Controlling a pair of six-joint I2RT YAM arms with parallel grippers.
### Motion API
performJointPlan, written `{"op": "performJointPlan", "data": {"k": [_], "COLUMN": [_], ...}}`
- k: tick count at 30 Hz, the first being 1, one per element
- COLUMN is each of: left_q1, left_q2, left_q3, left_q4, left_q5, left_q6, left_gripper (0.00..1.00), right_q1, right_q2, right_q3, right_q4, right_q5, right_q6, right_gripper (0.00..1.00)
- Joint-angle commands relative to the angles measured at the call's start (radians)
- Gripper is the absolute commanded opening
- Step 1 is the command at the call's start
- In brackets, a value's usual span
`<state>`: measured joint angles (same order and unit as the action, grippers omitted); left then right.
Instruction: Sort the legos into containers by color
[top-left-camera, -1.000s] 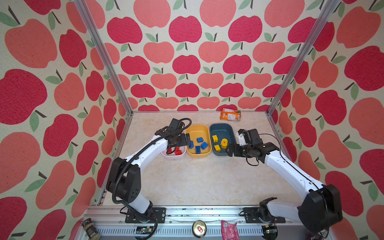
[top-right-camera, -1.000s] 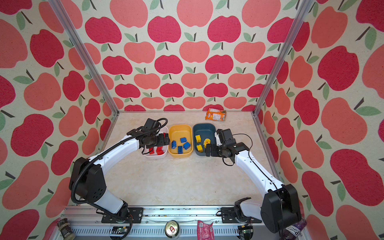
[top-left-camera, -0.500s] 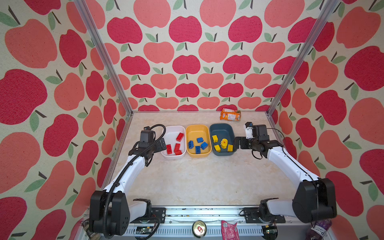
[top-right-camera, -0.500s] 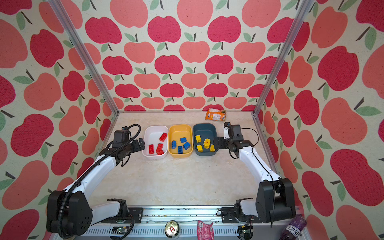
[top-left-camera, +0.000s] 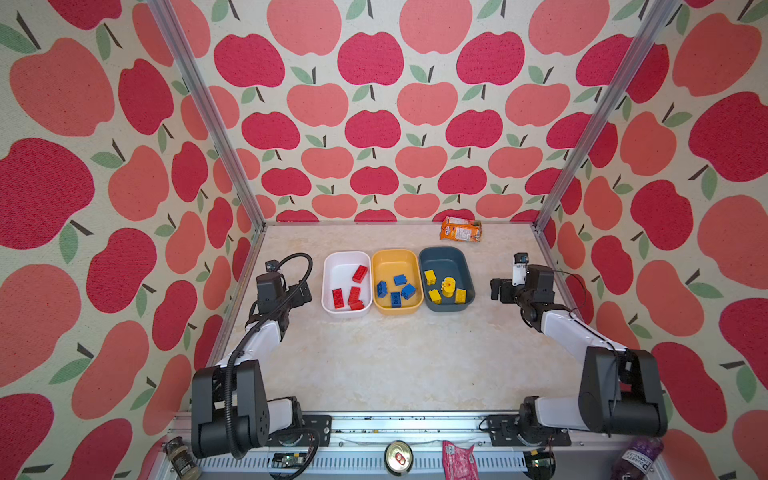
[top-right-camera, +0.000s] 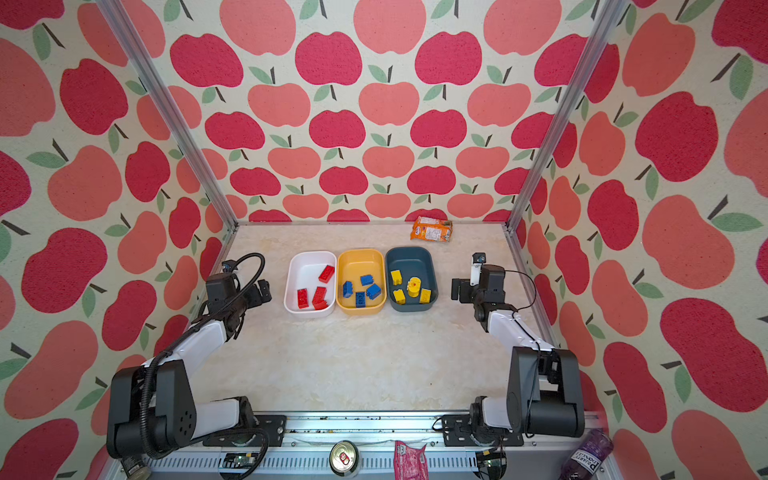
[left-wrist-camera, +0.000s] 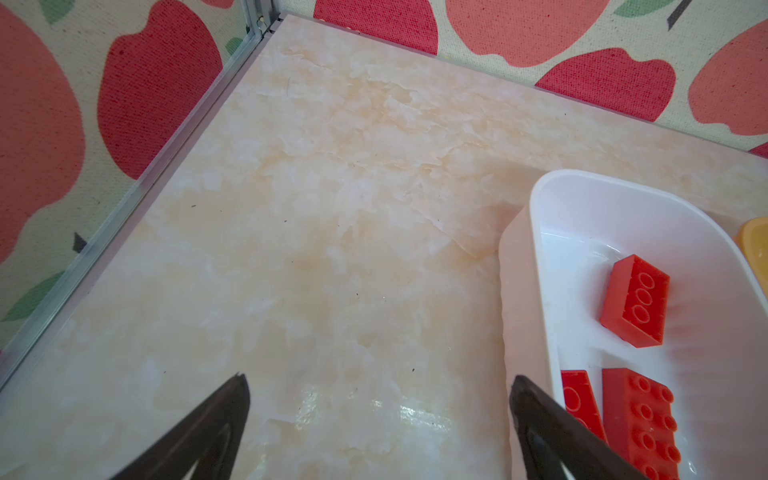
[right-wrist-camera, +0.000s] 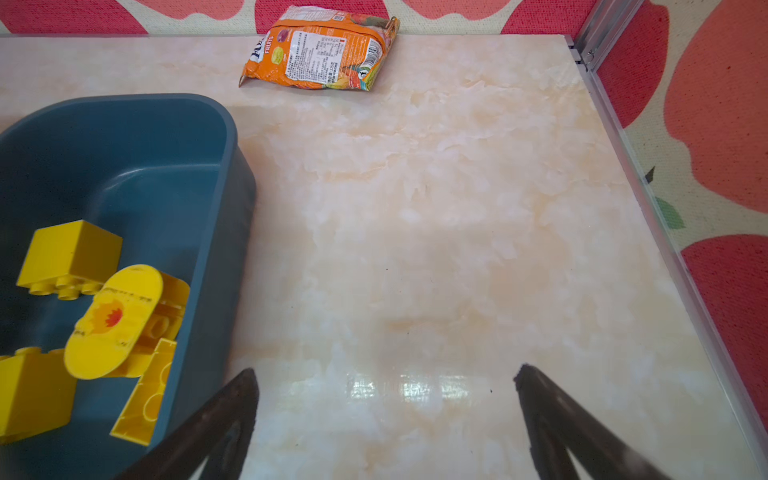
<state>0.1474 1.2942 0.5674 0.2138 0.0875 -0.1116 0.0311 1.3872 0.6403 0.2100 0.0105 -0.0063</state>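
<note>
Toward the back of the marble-patterned table (top-left-camera: 395, 365), the three containers stand in a row with their long sides touching: the white tub (top-left-camera: 343, 270) on the left, the yellow tub (top-left-camera: 395, 259) in the middle and the dark blue-grey tub (top-left-camera: 446, 262) on the right. Red legos (top-left-camera: 360, 274) lie in the white tub, one by its far right side and the rest bunched at the near end. Four blue legos (top-left-camera: 400, 279) lie scattered in the yellow tub. Four yellow legos (top-left-camera: 430, 277) lie in the dark blue-grey tub, among them a rounded piece (top-left-camera: 448, 286) with a red dot on top. In both top views the left gripper (top-left-camera: 306, 293) hangs just beside the white tub's left wall, jaws spread wide with only bare table between them. The left wrist view shows one of its fingers (left-wrist-camera: 548, 419) in front of that wall, and I cannot tell whether they touch. The right gripper (top-left-camera: 496, 289) hangs near the dark blue-grey tub's right side with a strip of table between them, jaws likewise wide apart and empty. An orange snack packet (top-left-camera: 461, 229) lies flat by the back wall, behind the dark blue-grey tub and apart from it
</note>
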Motion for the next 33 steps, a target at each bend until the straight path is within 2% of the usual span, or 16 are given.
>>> {"op": "performJointPlan", "data": {"k": [1,5,12,22,28,33], "left_q1": [0.004,0.004,0.003,0.004,-0.010,-0.023], "left_q2": [-0.008,-0.009,0.101,0.255,0.292,0.307], "left_q3": [-0.072,-0.135,-0.189,-0.218,-0.232,-0.228], "left_q4": [0.214,0.329,0.565,0.754,0.805,0.813], "left_q5": [0.019,0.010,0.019,0.027,0.000,-0.028], "left_q6": [0.060,0.081,0.061,0.068,0.073,0.082], "left_gripper": [1.00,1.00,1.00,0.99,0.99,1.00], "right_q1": [-0.006,-0.019,-0.018,-0.014,-0.003,0.017], "right_q2": [0.033,0.055,0.083,0.206,0.197,0.198], "right_q3": [-0.045,-0.102,-0.217,-0.326,-0.275,-0.282], "right_q4": [0.206,0.330,0.573,0.891,0.772,0.791], "right_q5": [0.013,0.013,-0.002,-0.017,0.010,0.040], "right_q6": [-0.045,-0.028,-0.012,-0.016,-0.024,-0.043], "right_gripper": [0.99,0.99,0.99,0.99,0.99,0.99]}}
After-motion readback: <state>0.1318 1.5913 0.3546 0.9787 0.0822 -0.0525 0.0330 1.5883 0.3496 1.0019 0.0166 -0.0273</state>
